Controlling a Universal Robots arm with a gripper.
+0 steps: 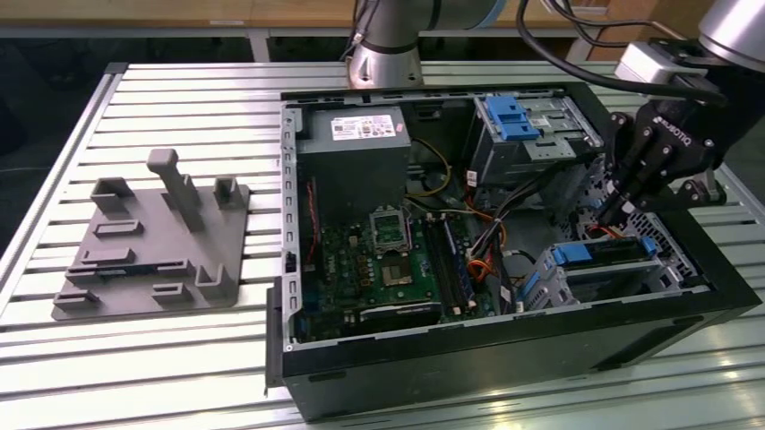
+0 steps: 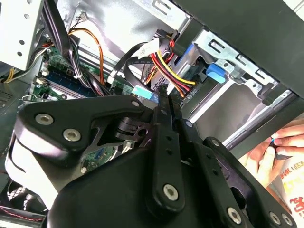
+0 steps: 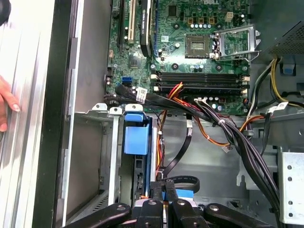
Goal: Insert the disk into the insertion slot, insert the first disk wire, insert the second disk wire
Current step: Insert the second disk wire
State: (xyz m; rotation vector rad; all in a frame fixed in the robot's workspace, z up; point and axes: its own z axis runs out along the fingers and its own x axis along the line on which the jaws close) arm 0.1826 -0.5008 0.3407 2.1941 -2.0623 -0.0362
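The disk (image 1: 592, 253) lies in the insertion slot (image 1: 630, 285), the low silver bay at the case's corner on the exterior view's right; its blue carrier end (image 3: 135, 137) (image 2: 214, 73) faces the motherboard. My gripper (image 1: 610, 215) hangs inside the case just behind the slot. Both wrist views show its black fingers (image 3: 156, 205) pressed close together on a black flat disk wire (image 3: 183, 181) with a light blue connector (image 2: 142, 92). A second wire bundle of red, yellow and black strands (image 2: 166, 73) hangs loose beside the slot.
A taller metal cage with a blue latch (image 1: 514, 116) stands behind the slot. The motherboard (image 1: 382, 260) and power supply (image 1: 353, 152) take up the case's other half. A grey fixture (image 1: 156, 242) sits on the slatted table. A person's hand (image 2: 280, 147) (image 3: 7, 104) rests just outside the case wall.
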